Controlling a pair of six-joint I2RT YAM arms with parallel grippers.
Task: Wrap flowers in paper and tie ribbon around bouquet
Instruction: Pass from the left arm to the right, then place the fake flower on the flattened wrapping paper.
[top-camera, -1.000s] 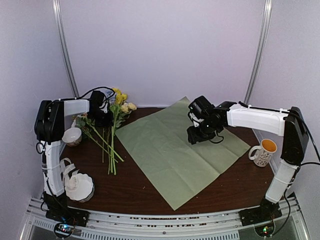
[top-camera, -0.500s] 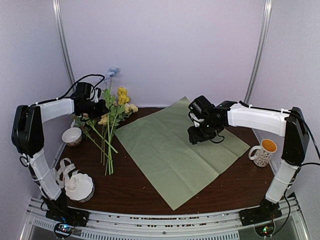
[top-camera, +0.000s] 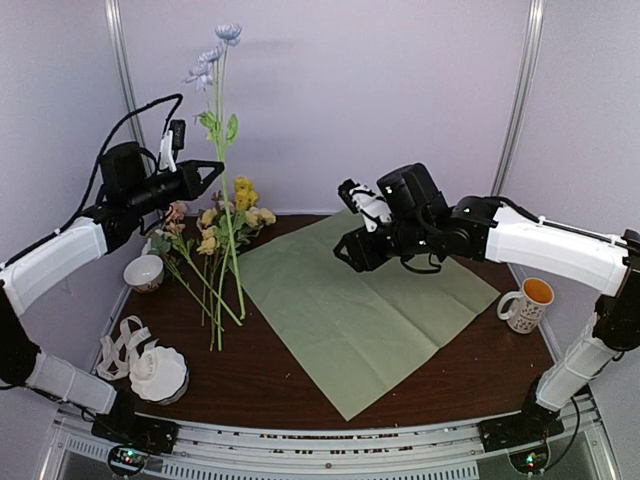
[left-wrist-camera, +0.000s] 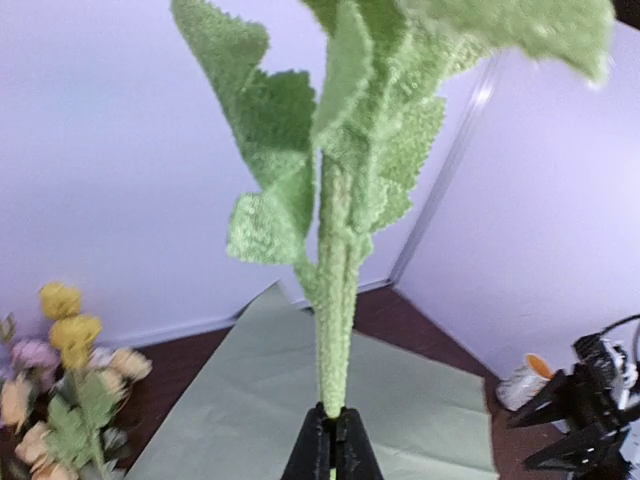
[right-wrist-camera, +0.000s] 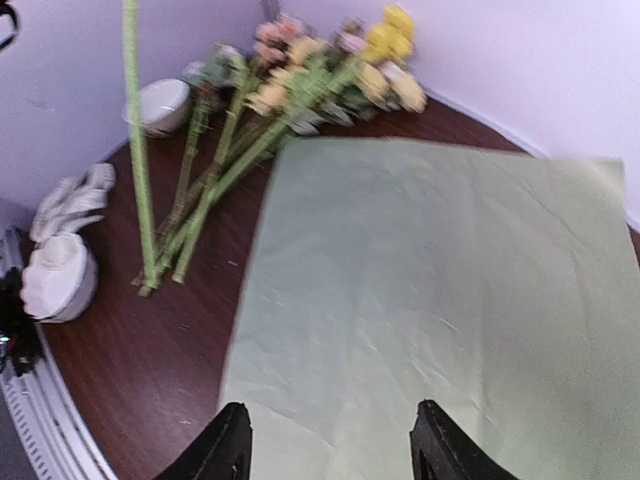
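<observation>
Left gripper (top-camera: 214, 166) high over the far left corner of the worktop (top-camera: 260, 385), pinched shut on one long green stem (top-camera: 221, 120) just below its leaves. Stem held upright, pale blue blossoms at the top against the back wall. Lower end hanging down among the other stems; touching the worktop or just above it, impossible to tell.

Rest of the flowers (top-camera: 210, 262) lying flat near that far left corner. Yellow, pink and cream heads toward the back wall, stems fanned out toward the near edge, just beside the left corner of the paper (top-camera: 370, 300).

Paper: a single sage green sheet, flat across the middle of the worktop and turned cornerwise, one corner pointing at the near edge, another at the far edge.

Right gripper (top-camera: 350, 255) in the air above the far part of the sheet, tilted down and to the left. Jaws parted to a middling width, nothing between them.

Ribbon (top-camera: 118, 345) in loose cream loops at the near left corner, touching a white scalloped bowl (top-camera: 165, 375). Small bowl (top-camera: 145, 272) at the left edge, near the flower stems. Mug (top-camera: 527, 303) at the right edge, apart from the paper.
</observation>
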